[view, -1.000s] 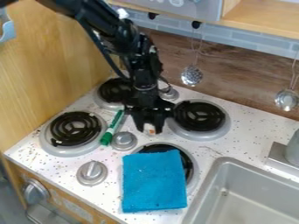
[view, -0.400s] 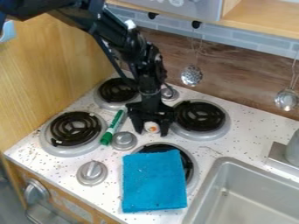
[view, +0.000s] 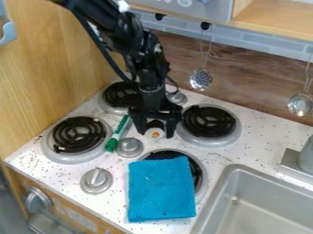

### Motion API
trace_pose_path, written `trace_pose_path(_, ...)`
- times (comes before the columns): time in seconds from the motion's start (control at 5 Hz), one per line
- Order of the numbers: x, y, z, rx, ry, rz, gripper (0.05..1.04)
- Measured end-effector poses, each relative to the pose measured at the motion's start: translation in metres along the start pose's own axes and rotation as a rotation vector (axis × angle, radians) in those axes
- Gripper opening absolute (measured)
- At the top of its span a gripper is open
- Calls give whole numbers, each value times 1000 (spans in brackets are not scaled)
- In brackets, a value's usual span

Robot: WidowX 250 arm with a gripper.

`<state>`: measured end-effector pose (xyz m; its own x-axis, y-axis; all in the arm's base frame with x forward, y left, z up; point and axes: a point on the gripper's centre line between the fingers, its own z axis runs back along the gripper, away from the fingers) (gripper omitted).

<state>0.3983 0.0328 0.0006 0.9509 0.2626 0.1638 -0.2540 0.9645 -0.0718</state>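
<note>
One blue cloth [view: 161, 189] lies folded over part of a coil burner [view: 196, 172], at the near edge of the speckled white table [view: 177, 106]; everything else is placed here from that cloth, with left and right as the camera sees them. Beyond the cloth, the gripper [view: 155, 132] hangs pointing down, and a small round thing [view: 154, 133], white with an orange and green mark, sits between its jaws. I cannot tell whether the jaws are clamped on it or only stand around it, nor how wide they are. To the far left of the cloth, just beside the gripper, a green marker [view: 117, 133] with a white band lies at a slant, between a silver knob [view: 129, 147] and the left burner [view: 79, 134]. That knob is just beyond the cloth's upper left corner; another knob [view: 96, 180] is left of the cloth. Farther off, past the gripper, are a back burner [view: 122, 94] and a third knob [view: 176, 98], while the right burner [view: 209, 121] lies beyond the cloth and a little to its right. Right of the cloth is the grey metal sink [view: 215, 201], with part of a faucet base [view: 295, 167] at its far side. Well beyond the cloth, two metal ladles [view: 200, 79] [view: 300, 104] hang in front of the brown wall panel [view: 250, 82].
</note>
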Motion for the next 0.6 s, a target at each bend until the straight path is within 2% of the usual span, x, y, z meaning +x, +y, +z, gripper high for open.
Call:
trace_pose_path(0.2,-18,3,27,-19,-22,-31,1001)
trace_pose_path(0.4,-46,25,56,-31,-29,-78,1001)
trace_pose_path(0.6,-85,31,94,-65,-92,-129,1001)
